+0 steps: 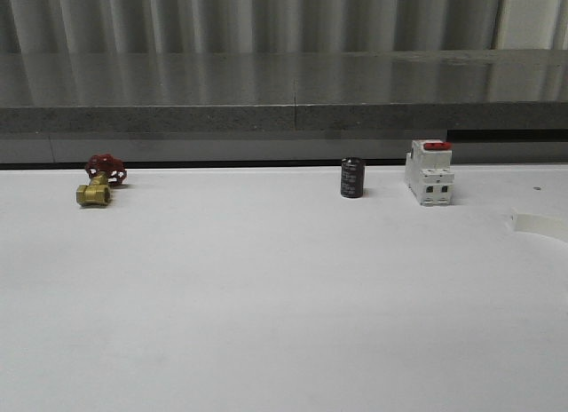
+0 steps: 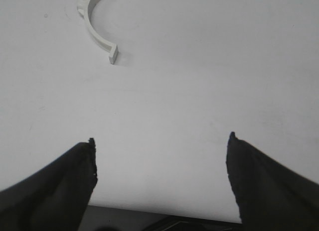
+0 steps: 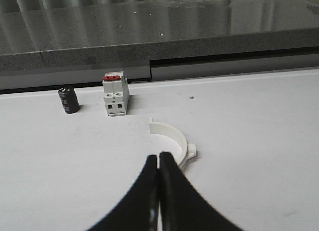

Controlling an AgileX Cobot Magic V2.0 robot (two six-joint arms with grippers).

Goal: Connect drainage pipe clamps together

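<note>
One white half-ring drainage pipe clamp point(image 3: 174, 139) lies on the white table just beyond my right gripper point(image 3: 158, 155), whose black fingers are pressed together with nothing between them. The same clamp point(image 1: 540, 224) shows at the right edge of the front view. Another white half-ring clamp point(image 2: 97, 27) lies flat on the table, well ahead of my left gripper point(image 2: 160, 141) and off to one side. The left gripper's two dark fingers point(image 2: 79, 166) stand wide apart over bare table, holding nothing.
A white breaker with a red top point(image 1: 429, 171) and a black cylinder point(image 1: 352, 178) stand toward the back right. A brass valve with a red handwheel point(image 1: 99, 181) lies at the back left. A grey ledge point(image 1: 284, 119) runs behind the table.
</note>
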